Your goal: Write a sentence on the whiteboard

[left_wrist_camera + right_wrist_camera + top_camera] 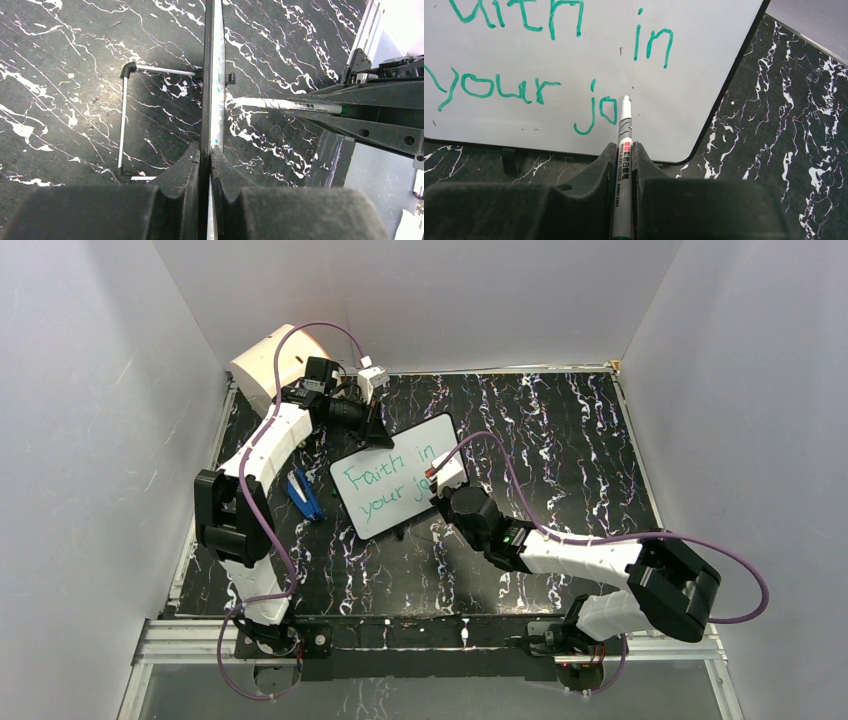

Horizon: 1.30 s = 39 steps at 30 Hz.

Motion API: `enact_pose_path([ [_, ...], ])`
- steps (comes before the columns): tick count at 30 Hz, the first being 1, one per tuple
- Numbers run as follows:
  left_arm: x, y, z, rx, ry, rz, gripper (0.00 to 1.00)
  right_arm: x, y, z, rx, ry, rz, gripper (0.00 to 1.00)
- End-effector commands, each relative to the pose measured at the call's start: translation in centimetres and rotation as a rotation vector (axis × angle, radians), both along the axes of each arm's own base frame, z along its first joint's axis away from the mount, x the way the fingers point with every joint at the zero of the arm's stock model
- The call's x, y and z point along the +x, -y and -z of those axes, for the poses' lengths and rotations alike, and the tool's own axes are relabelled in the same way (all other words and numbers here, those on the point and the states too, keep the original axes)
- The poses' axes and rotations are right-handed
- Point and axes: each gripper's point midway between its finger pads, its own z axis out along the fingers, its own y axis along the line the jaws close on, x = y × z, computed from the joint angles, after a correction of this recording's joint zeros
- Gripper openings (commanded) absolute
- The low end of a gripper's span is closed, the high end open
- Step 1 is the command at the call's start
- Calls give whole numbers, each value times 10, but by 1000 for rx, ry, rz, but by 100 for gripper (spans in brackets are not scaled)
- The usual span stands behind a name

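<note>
1. The whiteboard (400,480) is found mid-table, propped on edge and tilted back, with its writing face turned toward the right arm.
2. The left gripper (205,155) is clamped shut on the board's top edge. The board is seen edge-on between the jaws in the left wrist view.
3. The right gripper (624,150) is closed tight around a green marker (624,125), whose barrel runs straight out between the fingers.
4. Key relation: the marker's long axis is aimed into the board face, roughly square to it. The tip is placed at the surface just right of the "o" in "jo" (contact looks likely from the left wrist view, not certain).
5. The sentence (388,485) is read as "Faith in" over "your jo", in two slanted lines. The last word is judged unfinished.
6. Blank board is left to the right of the tip, toward the rounded lower right corner. Room there is judged tight.
7. The next stroke is judged to fall to the right arm (the only one with a marker). It would be carried rightward along the face while the board is steadied by the left.
</note>
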Motion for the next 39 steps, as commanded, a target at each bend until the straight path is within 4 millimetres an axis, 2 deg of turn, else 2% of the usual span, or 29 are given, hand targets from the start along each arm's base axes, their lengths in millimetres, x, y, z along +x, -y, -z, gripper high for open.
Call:
enact_pose_path([
  [1,-6,-12,38,125,-79,-33,0,4,-5,-10,42,34,-5,0],
  [15,-7,-13,37,127,-76,-34,0,10,-5,1,15,18,18,0],
  [35,-6,-12,39,125,-82,-31,0,13,-8,-19,59,57,16,0],
  [39,-7,-12,38,123,-81,-30,0,14,-8,-17,54,56,20,0],
])
